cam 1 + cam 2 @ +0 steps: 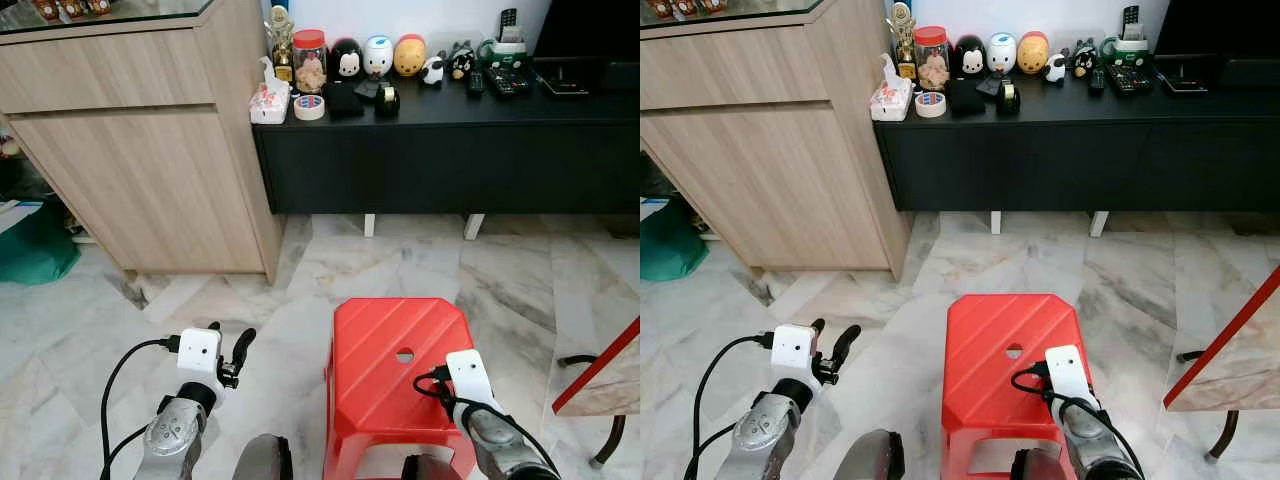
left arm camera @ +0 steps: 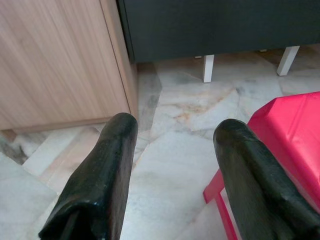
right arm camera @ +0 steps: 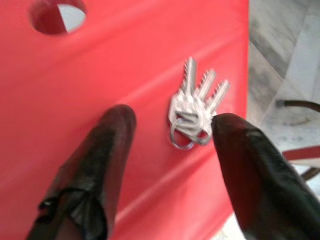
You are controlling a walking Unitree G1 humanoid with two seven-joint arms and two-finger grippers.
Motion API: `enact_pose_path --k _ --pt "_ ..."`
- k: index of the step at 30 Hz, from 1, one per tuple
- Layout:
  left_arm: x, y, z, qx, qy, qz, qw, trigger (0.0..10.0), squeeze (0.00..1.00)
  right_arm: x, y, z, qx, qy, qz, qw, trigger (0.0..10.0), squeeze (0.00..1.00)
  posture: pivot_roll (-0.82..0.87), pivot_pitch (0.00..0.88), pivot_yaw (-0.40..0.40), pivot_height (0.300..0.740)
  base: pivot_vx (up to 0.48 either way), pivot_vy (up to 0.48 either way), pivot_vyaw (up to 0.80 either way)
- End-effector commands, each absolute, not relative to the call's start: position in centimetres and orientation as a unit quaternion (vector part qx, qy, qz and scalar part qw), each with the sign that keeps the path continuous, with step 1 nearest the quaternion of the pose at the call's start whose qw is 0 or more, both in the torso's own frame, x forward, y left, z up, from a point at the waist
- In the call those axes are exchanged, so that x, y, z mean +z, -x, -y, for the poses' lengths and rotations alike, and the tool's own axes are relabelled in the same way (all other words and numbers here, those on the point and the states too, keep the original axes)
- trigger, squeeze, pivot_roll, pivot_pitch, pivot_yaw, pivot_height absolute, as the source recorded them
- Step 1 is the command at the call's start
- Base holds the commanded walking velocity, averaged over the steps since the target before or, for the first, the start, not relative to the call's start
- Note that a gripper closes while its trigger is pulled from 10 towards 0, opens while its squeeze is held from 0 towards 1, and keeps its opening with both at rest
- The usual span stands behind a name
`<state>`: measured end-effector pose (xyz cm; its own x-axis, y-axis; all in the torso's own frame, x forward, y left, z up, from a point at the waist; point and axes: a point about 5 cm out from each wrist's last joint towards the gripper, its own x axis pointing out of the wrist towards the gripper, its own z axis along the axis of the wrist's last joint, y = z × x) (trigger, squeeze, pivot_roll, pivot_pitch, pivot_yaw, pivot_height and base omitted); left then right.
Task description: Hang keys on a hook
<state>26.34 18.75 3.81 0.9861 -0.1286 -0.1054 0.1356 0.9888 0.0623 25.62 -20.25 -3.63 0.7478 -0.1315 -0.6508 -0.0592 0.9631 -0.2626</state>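
The keys (image 3: 195, 112) lie flat on the red stool (image 1: 385, 345), near its right edge. The right tool (image 3: 172, 135) hangs wide around them, seemingly lined up to pinch. The left tool (image 2: 175, 165), also wide, idles over the floor.

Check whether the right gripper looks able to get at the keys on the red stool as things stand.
Probably yes. The right gripper hangs open over the red stool, the keys lie flat between its fingers, close to one fingertip, and nothing covers them.

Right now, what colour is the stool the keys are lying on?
Red. The stool under the silver keys shows best in the right wrist view.
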Motion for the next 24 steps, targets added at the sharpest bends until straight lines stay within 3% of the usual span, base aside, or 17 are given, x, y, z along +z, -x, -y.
enact_pose_path --k 1,22,23,24 --pt "3.8 -26.2 -19.3 -0.064 -0.043 -0.056 0.995 10.0 0.0 -3.9 -25.2 20.5 -0.03 0.136 -0.368 0.919 10.0 0.0 0.08 0.07 0.052 0.628 0.0 0.0 0.0" --pt "3.9 -25.8 -19.6 -0.067 -0.051 -0.058 0.995 10.0 0.0 -4.5 -24.2 21.5 -0.067 0.122 -0.392 0.909 10.0 0.0 0.1 0.091 0.07 0.628 0.0 0.0 0.0" --pt "4.0 -25.8 -19.6 -0.067 -0.052 -0.058 0.995 10.0 0.0 -4.6 -24.1 21.7 -0.078 0.116 -0.394 0.908 9.3 0.0 0.1 0.092 0.073 0.628 0.0 0.0 0.0" --pt "4.0 -25.8 -19.6 -0.067 -0.053 -0.058 0.995 10.0 0.0 -4.6 -24.0 21.8 -0.084 0.112 -0.396 0.908 7.7 0.0 0.1 0.092 0.073 0.628 0.0 0.0 0.0"
